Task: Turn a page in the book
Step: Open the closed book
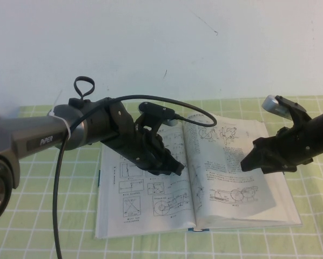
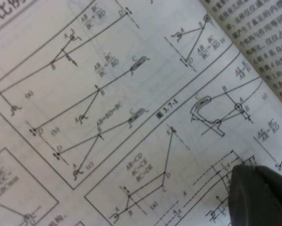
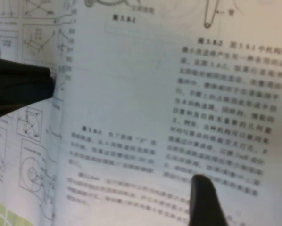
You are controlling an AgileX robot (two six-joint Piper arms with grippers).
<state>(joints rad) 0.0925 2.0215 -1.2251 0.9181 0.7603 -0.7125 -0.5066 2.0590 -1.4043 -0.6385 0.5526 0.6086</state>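
The book (image 1: 145,216) lies open on the checked cloth, with white pages of text and line drawings. My left gripper (image 1: 175,168) hovers over the left-hand page near the gutter. Its fingers (image 2: 259,193) are together, and their tip is above the paper among the linkage drawings. My right gripper (image 1: 249,154) hovers just over the right-hand page (image 1: 226,156), toward its outer half, with its jaws apart. In the right wrist view one finger (image 3: 203,200) shows close above the printed text of the page (image 3: 131,84). The other finger is out of that view.
A green and white checked cloth (image 1: 42,237) covers the table. A black cable (image 1: 58,205) loops from the left arm down past the book's left edge. A pale wall (image 1: 161,43) stands behind the table.
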